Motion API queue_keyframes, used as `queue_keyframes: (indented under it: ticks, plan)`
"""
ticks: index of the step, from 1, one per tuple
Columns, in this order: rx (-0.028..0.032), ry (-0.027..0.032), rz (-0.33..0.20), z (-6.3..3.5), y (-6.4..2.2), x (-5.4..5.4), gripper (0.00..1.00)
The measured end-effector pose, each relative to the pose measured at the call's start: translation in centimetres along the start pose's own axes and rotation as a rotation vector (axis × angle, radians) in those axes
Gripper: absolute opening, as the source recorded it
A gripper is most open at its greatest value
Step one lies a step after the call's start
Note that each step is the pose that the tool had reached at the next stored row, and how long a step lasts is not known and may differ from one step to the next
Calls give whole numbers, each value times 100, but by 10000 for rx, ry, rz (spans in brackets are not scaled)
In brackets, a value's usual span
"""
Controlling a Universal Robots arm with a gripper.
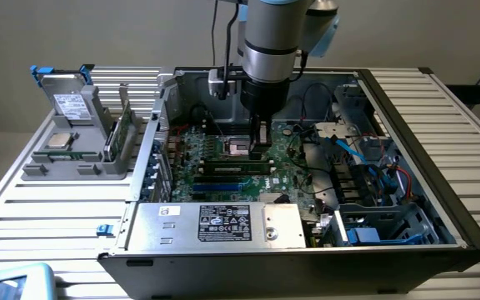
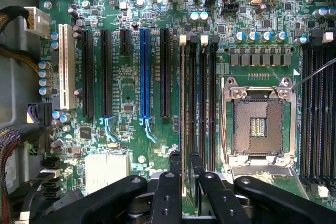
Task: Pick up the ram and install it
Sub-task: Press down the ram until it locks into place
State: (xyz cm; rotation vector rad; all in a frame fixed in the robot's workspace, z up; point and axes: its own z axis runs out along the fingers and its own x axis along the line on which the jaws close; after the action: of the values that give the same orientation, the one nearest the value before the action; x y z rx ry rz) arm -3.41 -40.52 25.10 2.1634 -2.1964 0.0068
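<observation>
The ram [image 1: 238, 167] is seen seated on edge in a black slot on the motherboard [image 1: 294, 150], inside the open case [image 1: 440, 206]. The gripper [image 1: 261, 140] is held straight down over the stick's end toward the exterior view's right. The claw is narrowly parted, a slim gap being visible between the fingers [image 2: 176, 163] in the wrist view. Contact with the stick can't be confirmed.

The case is laid on a slatted metal table [image 1: 40, 206] against a plain grey wall. A grey holder [image 1: 73, 167] is parked just beside the case on the exterior view's left. It carries 1 square silver chip [image 1: 59, 139], 1 drive box with blue tabs [image 1: 69, 100] and 1 upright green board [image 1: 122, 134].

From the wrist camera the ram is edge-on and hard to separate from the 4 parallel slots [image 2: 202, 103]. The gripper body is cropped there.

An empty CPU socket [image 2: 260, 129], 1 blue slot [image 2: 144, 74] and 1 white slot [image 2: 64, 66] are shown clearly by the wrist view. In the exterior view the socket is mostly visible beside the gripper.
</observation>
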Motion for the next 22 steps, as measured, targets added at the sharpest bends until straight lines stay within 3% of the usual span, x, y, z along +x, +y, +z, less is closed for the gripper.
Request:
queue_keyframes:
  ticks: [2,4,7,11,18,20,22]
  plan:
    - [0,0,0,0,0,0,12]
    - [0,0,0,0,0,0,11]
    - [-2,4,-1,7,-10,0,11]
    - [4,31,1,62,-110,-5,11]
    - [48,62,-48,139,-104,-30,11]
    - [112,115,-78,141,-99,-47,11]
    - [134,193,-116,143,-94,-47,11]
